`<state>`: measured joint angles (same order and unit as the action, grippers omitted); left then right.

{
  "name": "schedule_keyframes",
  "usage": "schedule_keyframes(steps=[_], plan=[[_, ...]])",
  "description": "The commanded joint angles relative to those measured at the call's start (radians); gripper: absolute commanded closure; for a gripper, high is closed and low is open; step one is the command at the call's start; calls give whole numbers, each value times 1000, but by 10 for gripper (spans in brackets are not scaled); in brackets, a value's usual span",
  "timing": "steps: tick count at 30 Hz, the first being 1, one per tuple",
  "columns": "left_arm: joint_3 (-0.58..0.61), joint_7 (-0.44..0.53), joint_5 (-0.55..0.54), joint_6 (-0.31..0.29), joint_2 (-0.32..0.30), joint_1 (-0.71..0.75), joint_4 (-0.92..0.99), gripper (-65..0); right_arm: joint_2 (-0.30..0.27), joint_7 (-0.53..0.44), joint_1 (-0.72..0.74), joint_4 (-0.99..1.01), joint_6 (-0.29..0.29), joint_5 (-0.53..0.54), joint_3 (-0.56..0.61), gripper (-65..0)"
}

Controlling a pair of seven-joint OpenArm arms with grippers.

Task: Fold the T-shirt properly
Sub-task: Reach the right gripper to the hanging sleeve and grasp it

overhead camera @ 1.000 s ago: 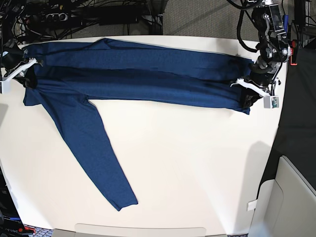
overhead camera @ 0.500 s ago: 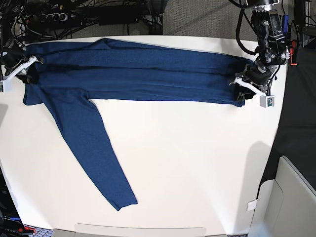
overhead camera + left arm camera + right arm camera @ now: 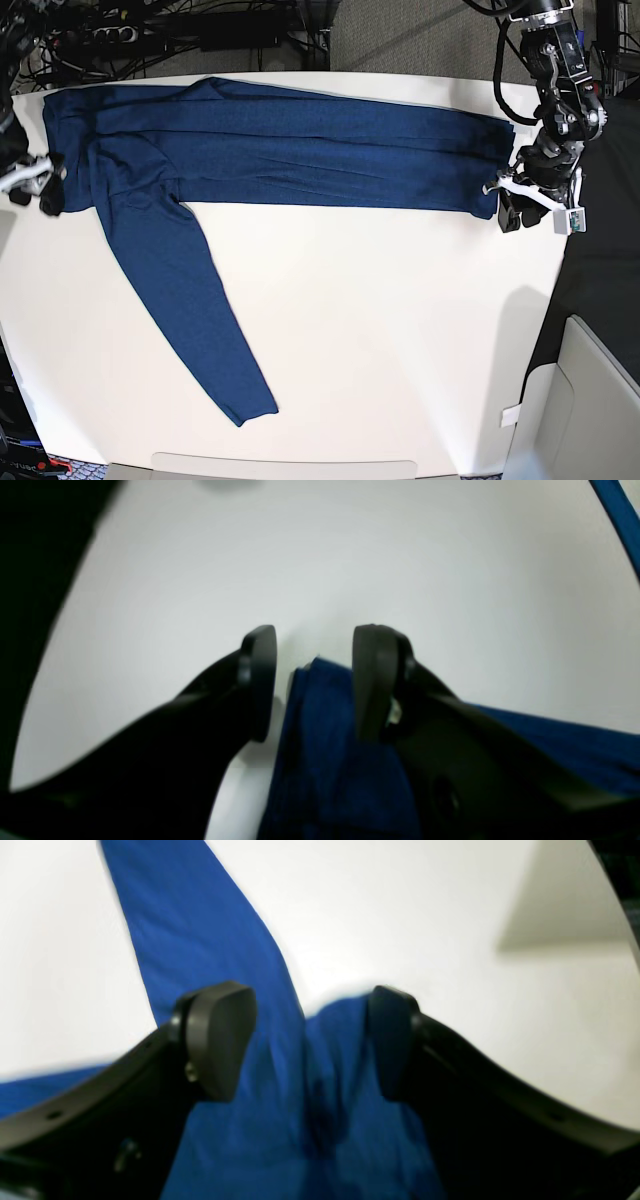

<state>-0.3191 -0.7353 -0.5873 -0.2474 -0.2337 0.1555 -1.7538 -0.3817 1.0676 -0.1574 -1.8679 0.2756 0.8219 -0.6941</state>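
Release phase of a lengthwise fold: the navy long-sleeved T-shirt (image 3: 270, 150) lies as a long band across the far half of the white counter (image 3: 380, 330), one sleeve (image 3: 190, 310) trailing diagonally toward the near edge. The left pincer (image 3: 530, 205), at the base view's right, stands with jaws parted at the band's end; in its wrist view the fingers (image 3: 260, 680) straddle a corner of cloth without pinching it. The right pincer (image 3: 35, 185), at the opposite end, is likewise spread, its pads (image 3: 220, 1040) apart with fabric lying slack between them. To finish this step well, each arm should lift straight up and clear before moving sideways, so that no fold edge catches on a fingertip and drags; the loose sleeve appears to be the next part to bring in, best gripped near its cuff and laid along the band. Compared with a second ago, both pincers have let go of the cloth they were clamping, the right one has drawn back off the shirt's edge toward the counter's side, and the left one has shifted outward past the band's end, while the layered band has settled flatter.
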Motion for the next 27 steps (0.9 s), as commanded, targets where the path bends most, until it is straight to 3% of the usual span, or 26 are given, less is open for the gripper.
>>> schedule_keyframes(steps=[1, 9, 16, 21, 27], plan=[[-2, 21, -7, -2, -10, -23, -36, -250, -23, -16, 54, 29, -5, -23, 21, -400], [-2, 13, -7, -2, -10, -49, -39, -250, -13, -39, 416, 374, -5, -181, 239, -401], [2, 13, -9, -2, -8, -49, -39, -250, 59, -146, 628, 546, -5, -378, 468, -401], [-2, 13, -9, -2, -8, -49, -39, -250, 132, -221, 721, 675, -5, -519, 502, -401], [-2, 13, -9, -2, -8, -44, -39, -250, 145, -346, 778, 856, -5, -657, 502, -401]])
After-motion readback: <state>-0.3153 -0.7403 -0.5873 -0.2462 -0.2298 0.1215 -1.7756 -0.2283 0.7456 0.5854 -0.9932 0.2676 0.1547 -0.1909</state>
